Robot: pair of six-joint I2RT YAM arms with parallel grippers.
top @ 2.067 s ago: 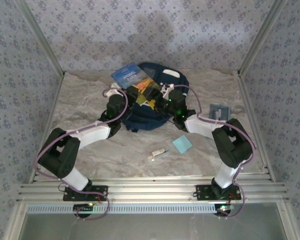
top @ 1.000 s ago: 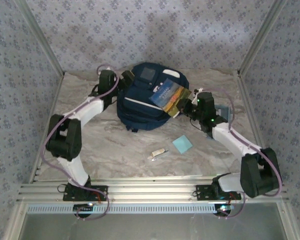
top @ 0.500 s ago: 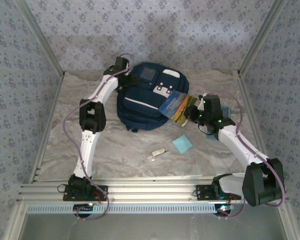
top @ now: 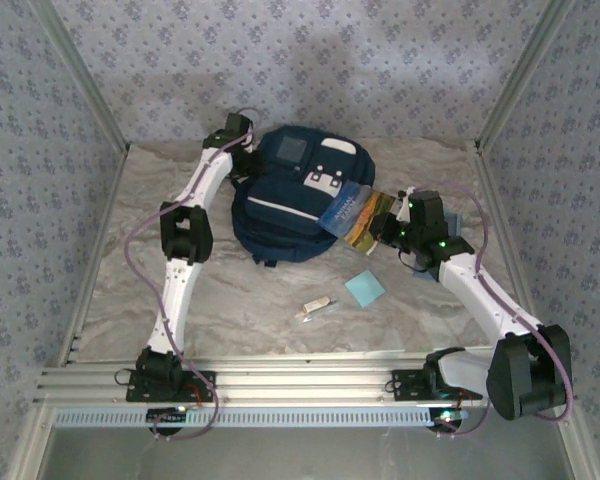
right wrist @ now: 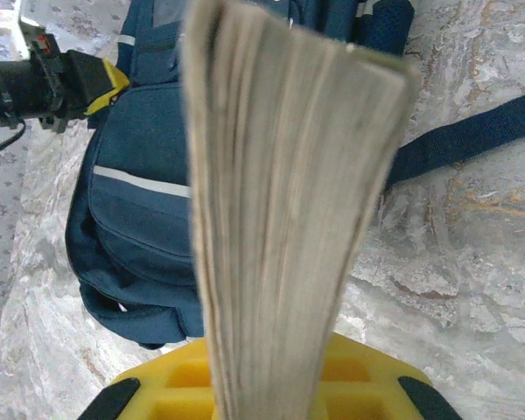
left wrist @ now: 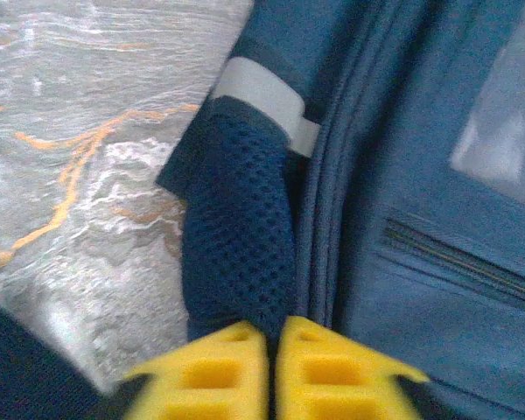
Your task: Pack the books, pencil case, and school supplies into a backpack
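Beside the backpack (top: 280, 215), on its right flank, right tool (top: 380, 222): clenched on the book (top: 353, 210), one yellow finger (right wrist: 157, 389) on each side of it. From the right wrist, page edges rise upright from between the fingers.

Book: held clear of the worktop (top: 180, 290) and tilted. Blue end of the cover overlaps the backpack's right edge; yellow-orange end sits at the tool, away from the backpack.

Left tool (top: 250, 157): at the backpack's far-left corner, on the opposite side from the book. Yellow pads (left wrist: 206, 376) pressed together with barely a seam between them. Tips right against the dark mesh strap (left wrist: 241, 245); cannot tell whether any fabric is pinched.

Backpack: lying flat mid-worktop, front face up. Grey square patch (top: 294, 150) near its far end, white patches and a white stripe across the navy fabric. One dark strap (right wrist: 464, 136) trails onto the marble.

Light-blue pad (top: 365, 288): flat on the worktop on the backpack's near side, toward its right, apart from it and nearer than the held book.

White stick (top: 317, 307): on the backpack's near side, just left of the pad, touching neither.

Pencil case (top: 454, 221): right of the backpack, beyond the right tool, mostly covered by the right arm, with a grey corner visible.
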